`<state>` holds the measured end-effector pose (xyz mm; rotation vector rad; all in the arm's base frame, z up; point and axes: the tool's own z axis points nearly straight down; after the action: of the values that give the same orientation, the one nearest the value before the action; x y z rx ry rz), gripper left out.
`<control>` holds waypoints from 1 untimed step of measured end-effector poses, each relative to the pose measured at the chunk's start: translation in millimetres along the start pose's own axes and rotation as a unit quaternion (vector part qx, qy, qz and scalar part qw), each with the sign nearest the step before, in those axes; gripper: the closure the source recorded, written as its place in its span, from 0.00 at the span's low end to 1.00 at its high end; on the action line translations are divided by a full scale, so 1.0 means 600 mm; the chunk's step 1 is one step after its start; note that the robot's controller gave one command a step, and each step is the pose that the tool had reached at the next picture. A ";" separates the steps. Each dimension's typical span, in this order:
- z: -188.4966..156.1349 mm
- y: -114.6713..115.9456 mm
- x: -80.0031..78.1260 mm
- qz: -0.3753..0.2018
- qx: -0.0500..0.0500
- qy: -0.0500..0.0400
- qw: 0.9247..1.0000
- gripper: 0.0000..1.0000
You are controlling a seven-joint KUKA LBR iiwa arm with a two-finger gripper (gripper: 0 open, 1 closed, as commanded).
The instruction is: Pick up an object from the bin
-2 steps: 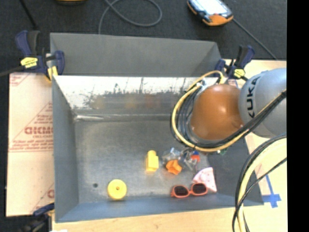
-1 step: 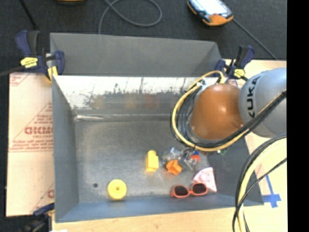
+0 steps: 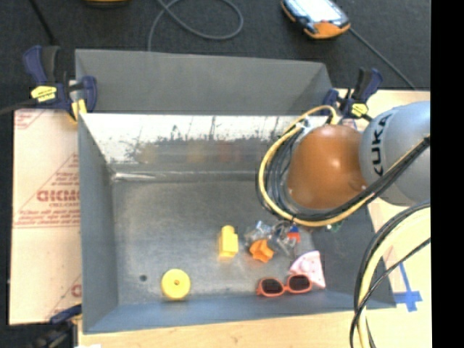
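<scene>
While the grey metal bin (image 3: 145,194) is by far the biggest thing in sight, its few loose things all lie along the near part of the floor, from seven o'clock round to five o'clock. Next in size, the arm (image 3: 406,158) comes in from three o'clock, with its rounded orange cover (image 3: 322,167) ringed by yellow and black cables (image 3: 270,167). At the cover's seven o'clock the gripper (image 3: 272,236) hangs low over the floor; whether it is open or closed cannot be told.

Red-framed sunglasses (image 3: 283,286) lie at the gripper's six o'clock, near the front wall. A pink cloth-like piece (image 3: 308,267) sits just at their one o'clock, touching or nearly so. A round yellow disc (image 3: 175,283) lies well apart, at the floor's seven o'clock. A yellow block (image 3: 228,241) stands at the gripper's nine o'clock. Smallest, a small orange piece (image 3: 259,250) lies just beside the gripper, at its seven o'clock, between the yellow block and the pink piece; it is not seen to be gripped.
</scene>
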<state>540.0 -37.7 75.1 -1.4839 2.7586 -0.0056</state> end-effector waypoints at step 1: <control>-0.004 0.000 0.000 0.000 -0.001 0.000 1.000 1.00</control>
<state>539.8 -37.6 77.3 -1.4841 2.7597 -0.0041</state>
